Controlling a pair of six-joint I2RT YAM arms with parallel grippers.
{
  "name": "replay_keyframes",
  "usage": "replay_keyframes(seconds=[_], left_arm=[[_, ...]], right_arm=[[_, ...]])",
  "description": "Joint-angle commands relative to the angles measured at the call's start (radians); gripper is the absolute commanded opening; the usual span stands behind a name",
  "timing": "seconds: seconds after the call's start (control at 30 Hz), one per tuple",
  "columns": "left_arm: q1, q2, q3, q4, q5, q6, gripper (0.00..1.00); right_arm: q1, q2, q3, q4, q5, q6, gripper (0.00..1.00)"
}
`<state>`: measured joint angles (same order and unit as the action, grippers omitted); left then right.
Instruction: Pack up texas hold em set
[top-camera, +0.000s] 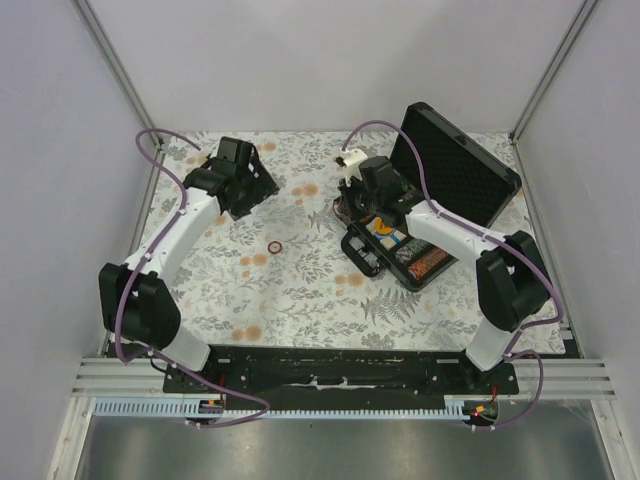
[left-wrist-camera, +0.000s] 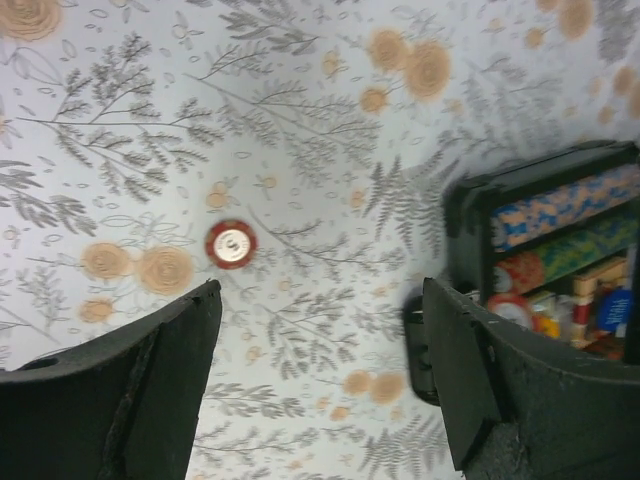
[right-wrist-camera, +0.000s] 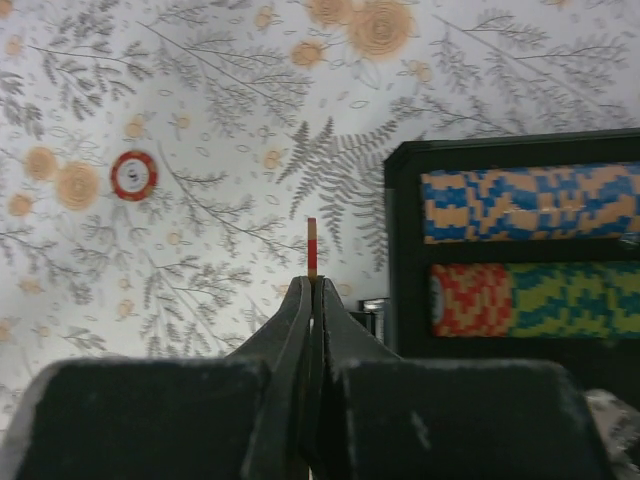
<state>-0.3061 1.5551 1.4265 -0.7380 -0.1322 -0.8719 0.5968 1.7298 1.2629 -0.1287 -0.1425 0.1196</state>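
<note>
chip-packing step. right gripper clenched on a thin chip, edge-on, just left of the open case at right. left gripper released, empty, far left. red chip lies loose on the table, mid-scene. next, probably: line the thin chip up over a row and let go.

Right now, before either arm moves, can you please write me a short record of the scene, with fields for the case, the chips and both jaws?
case: black, lid open, on the right side of the table
chip rows: multicoloured, lying inside the case
loose chip: red, flat on the table, left of the case, nothing touching it
held chip: seen edge-on, pinched at the tips of the right jaws
left jaws: wide open, empty, above the table
right jaws: shut on the held chip, near the case
</note>
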Motion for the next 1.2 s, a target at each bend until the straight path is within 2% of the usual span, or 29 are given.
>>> replay_keyframes(seconds=[0.0, 0.17, 0.3, 0.63, 0.93, 0.97, 1.17], left_arm=[[-0.004, -0.010, -0.081, -0.009, -0.055, 0.188, 0.86], [-0.004, 0.026, -0.133, 0.037, 0.012, 0.203, 0.85], [-0.004, 0.078, -0.146, 0.040, -0.001, 0.203, 0.84], [-0.004, 0.187, -0.129, 0.052, 0.019, 0.225, 0.84], [-0.004, 0.229, -0.126, 0.055, 0.019, 0.243, 0.84], [-0.004, 0.235, -0.127, 0.054, 0.019, 0.244, 0.84], [-0.005, 0.261, -0.127, 0.042, 0.014, 0.246, 0.85]], right_arm=[[-0.029, -0.006, 0.084, -0.132, 0.058, -0.188, 0.00], [-0.048, 0.053, 0.134, -0.179, 0.093, -0.251, 0.00], [-0.049, 0.100, 0.185, -0.224, 0.098, -0.279, 0.00], [-0.055, 0.128, 0.194, -0.279, 0.202, -0.334, 0.00], [-0.055, 0.154, 0.196, -0.302, 0.218, -0.347, 0.00], [-0.055, 0.158, 0.196, -0.301, 0.224, -0.347, 0.01], [-0.055, 0.155, 0.201, -0.302, 0.247, -0.341, 0.22]])
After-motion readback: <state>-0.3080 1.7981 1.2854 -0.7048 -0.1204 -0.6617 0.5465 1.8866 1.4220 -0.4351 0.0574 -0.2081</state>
